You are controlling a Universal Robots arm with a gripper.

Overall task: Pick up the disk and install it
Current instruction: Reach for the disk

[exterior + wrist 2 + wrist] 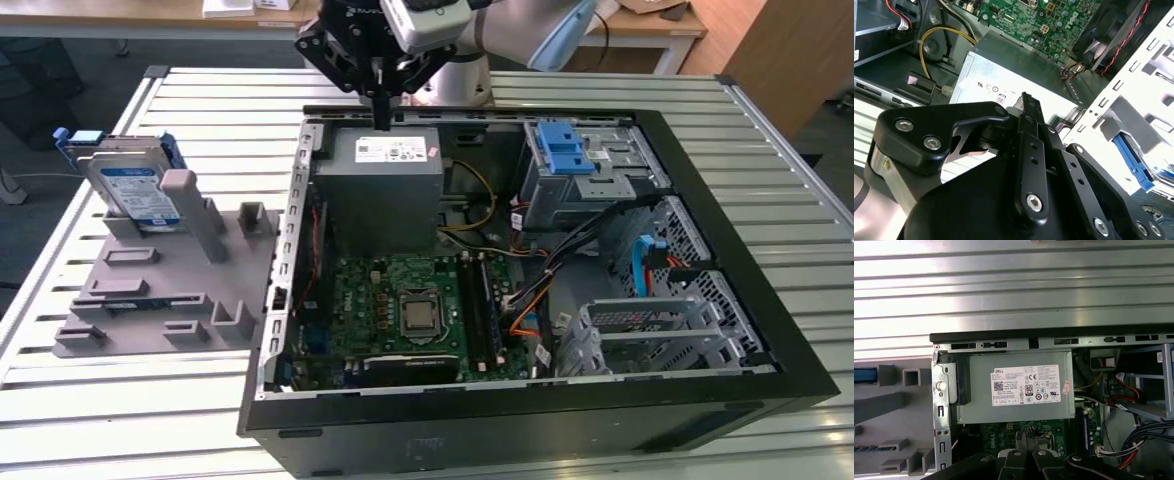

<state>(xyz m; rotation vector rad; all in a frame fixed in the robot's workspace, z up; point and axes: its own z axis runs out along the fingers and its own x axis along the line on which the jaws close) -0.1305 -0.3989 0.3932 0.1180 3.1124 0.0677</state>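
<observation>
A: Where's your disk relative to the gripper?

B: Your gripper (pixel 383 118) hangs over the power supply (pixel 380 190) inside the case (pixel 534 425). The disk (pixel 134 195) is well apart, off to the exterior view's left and outside the case. It's standing on edge in the grey rack (pixel 174 290), long axis roughly upright.

A: Fingers (pixel 1029 135)?

B: Pressed together, tips meeting — nothing between them, and I don't see them touching anything. You've got 1 arm, so there's no side to choose.

Smooth silvery metal forms the disk (pixel 135 190), framed in blue plastic; the table (pixel 134 410) is pale ribbed metal.
</observation>
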